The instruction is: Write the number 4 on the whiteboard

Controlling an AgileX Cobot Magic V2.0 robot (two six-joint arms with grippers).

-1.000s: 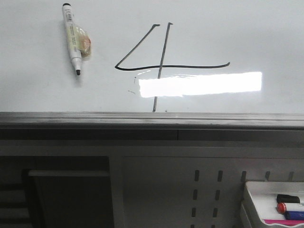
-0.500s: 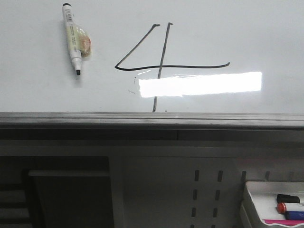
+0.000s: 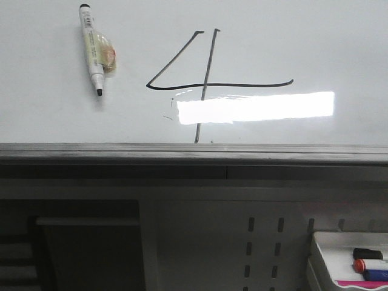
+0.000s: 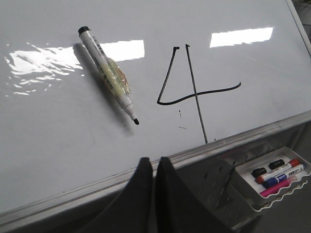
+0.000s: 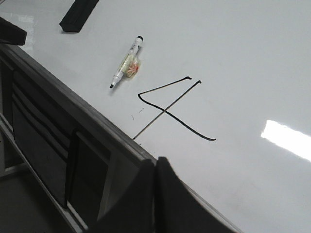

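A large black number 4 is drawn on the glossy whiteboard; it also shows in the left wrist view and the right wrist view. A white marker with a black uncapped tip lies on the board to the left of the 4, and shows in both wrist views. My left gripper is shut and empty over the board's near edge. My right gripper is shut and empty over the same edge. Neither gripper shows in the front view.
A white tray with black, red, blue and pink markers hangs below the board at the right, on a grey perforated panel. A black eraser lies on the board's far part. The board's grey metal edge runs across.
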